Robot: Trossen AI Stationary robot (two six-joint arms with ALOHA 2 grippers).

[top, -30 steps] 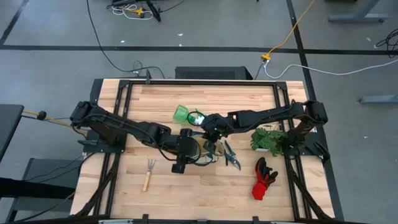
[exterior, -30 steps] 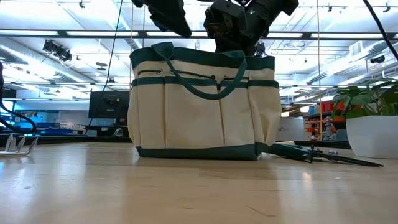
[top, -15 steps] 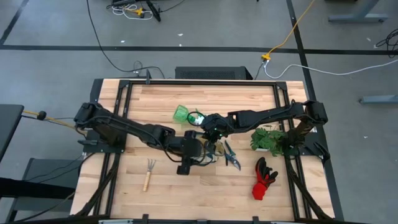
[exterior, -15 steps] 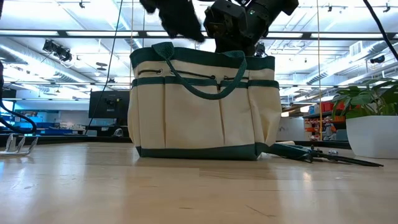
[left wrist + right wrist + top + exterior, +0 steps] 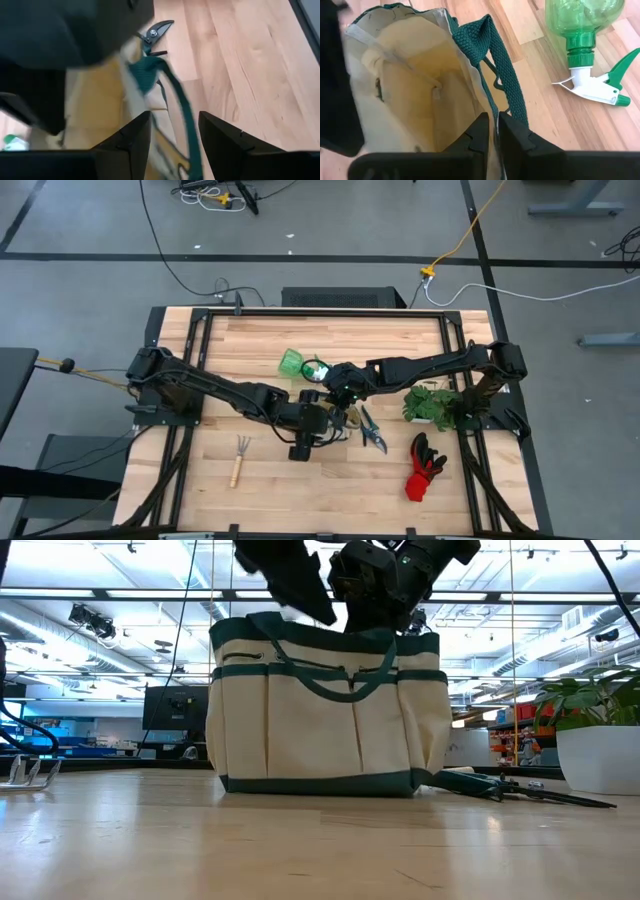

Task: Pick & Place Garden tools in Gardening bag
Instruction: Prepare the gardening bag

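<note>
Though canvas, boxy gardening bag [image 5: 330, 720]

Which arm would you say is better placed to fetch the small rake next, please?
Left: its gripper is open and free, nearer the rake. The right gripper is shut on the bag's rim.

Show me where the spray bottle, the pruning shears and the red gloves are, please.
Spray bottle [image 5: 582, 22]: right wrist view, on its green body, lying on the table.
Pruning shears [image 5: 373, 432]: high view, on the dark handles beside the bag.
Red gloves [image 5: 424, 467]: high view, on the middle of the pair.
</note>
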